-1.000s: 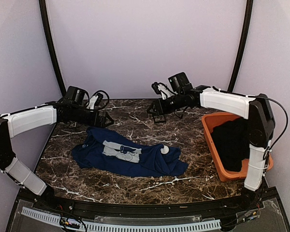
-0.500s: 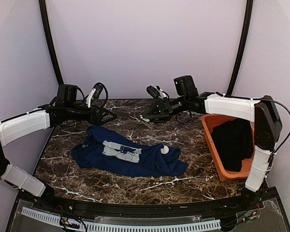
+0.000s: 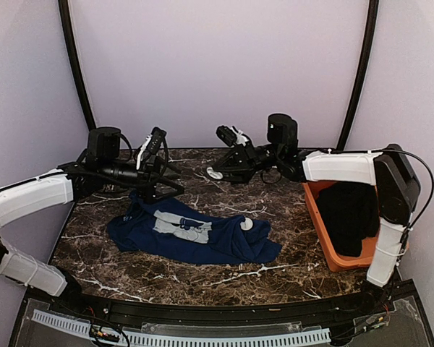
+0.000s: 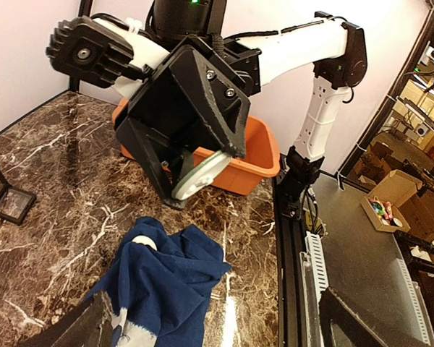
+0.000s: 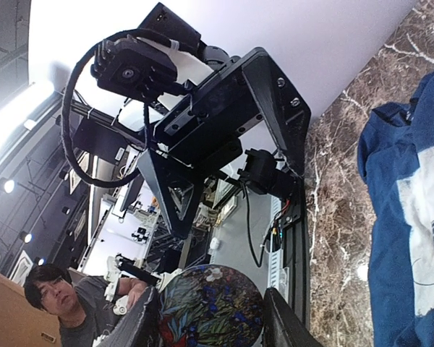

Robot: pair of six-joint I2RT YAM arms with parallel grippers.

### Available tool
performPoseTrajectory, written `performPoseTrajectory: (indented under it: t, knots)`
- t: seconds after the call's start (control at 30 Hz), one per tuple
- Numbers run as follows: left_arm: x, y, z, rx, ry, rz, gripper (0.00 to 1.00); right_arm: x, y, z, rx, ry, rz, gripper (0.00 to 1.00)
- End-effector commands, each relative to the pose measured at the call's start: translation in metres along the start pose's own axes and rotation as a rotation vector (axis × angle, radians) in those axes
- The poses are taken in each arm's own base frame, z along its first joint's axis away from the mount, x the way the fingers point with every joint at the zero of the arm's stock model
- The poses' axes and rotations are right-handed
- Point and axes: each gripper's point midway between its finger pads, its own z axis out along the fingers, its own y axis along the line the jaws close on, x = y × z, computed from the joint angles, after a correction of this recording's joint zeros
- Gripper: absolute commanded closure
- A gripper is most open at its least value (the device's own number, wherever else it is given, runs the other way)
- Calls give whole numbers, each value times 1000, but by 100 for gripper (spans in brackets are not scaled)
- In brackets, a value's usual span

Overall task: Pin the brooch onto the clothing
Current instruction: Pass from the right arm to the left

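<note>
The right gripper [image 3: 218, 172] pinches the brooch [image 5: 211, 307] between its two fingers [image 5: 141, 327], one pad on each side of the round rim. The badge sits right at the fingertips. Its dark, multicoloured face is turned back towards that gripper's own wrist, and its white back is turned away, towards the other arm.

The left gripper [image 3: 165, 165] is spread wide and holds nothing. It hangs in the air directly across from the right gripper, the two pointing at one another with a clear gap between them. From the left gripper the brooch lies straight ahead, well apart from its fingertips and touching neither of them.

The clothing [image 3: 202, 242], a navy T-shirt with a pale print, lies crumpled on the marble table [image 3: 130, 267], below both grippers and on the side towards the arm bases. Neither gripper touches it, and the brooch is held up clear of the cloth. A small white round piece [image 3: 247, 224] rests on the shirt, below the right gripper; I cannot tell what it is.

Behind the right gripper, beside its forearm, an orange bin [image 3: 312, 210] holds a black garment [image 3: 347, 210]. Off to the far side of the left gripper, a small black case [image 4: 7, 195] sits on the table.
</note>
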Motion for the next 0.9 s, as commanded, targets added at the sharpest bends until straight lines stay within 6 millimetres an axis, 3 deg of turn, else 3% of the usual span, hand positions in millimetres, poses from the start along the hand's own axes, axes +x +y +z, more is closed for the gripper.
performPoseTrajectory:
  t: [0.0, 0.3, 0.87]
  knots:
    - [-1, -26, 1, 103, -21, 66, 1, 11, 11, 22, -83, 54, -24, 72]
    - [-4, -38, -2, 141, -54, 109, 6, 21, 12, 47, -123, 98, 3, 72]
    - [0, -43, 6, 181, -32, 88, 27, 21, 12, 56, -189, 81, 46, 72]
